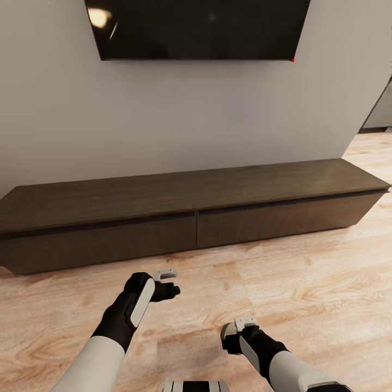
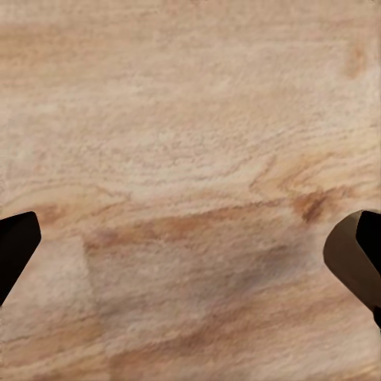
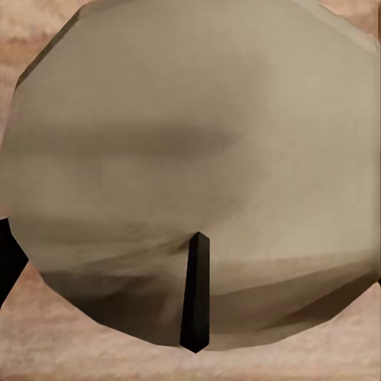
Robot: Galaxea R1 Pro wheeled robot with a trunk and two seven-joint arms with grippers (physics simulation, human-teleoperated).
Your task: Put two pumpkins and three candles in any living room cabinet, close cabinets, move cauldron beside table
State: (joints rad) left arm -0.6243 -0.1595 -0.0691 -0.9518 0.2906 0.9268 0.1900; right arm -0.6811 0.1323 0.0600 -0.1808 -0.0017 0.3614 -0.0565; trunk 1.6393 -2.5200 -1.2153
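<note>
Right gripper (image 3: 190,238): closed around a candle (image 3: 190,159). In the right wrist view the candle's pale round top sits between the dark fingers (image 3: 6,254) seen at the frame edges, with a short black wick (image 3: 194,294) standing up from it. In the head view this gripper (image 1: 231,332) hangs low over the wooden floor (image 1: 305,283), pointing down, near the robot's base.

Left gripper (image 2: 190,246): open wide, holding nothing. Both fingertips (image 2: 357,254) show only at the frame edges, with bare plank floor (image 2: 190,143) between them. In the head view the left gripper (image 1: 169,291) is stretched further forward than the right and hovers over the floor just short of the cabinet (image 1: 190,207).

Cabinet: long, low, dark brown, set against the grey wall (image 1: 190,120). Two wide drawer fronts, both flush and shut. Top surface is bare. A black TV screen (image 1: 198,27) hangs on the wall above it.
</note>
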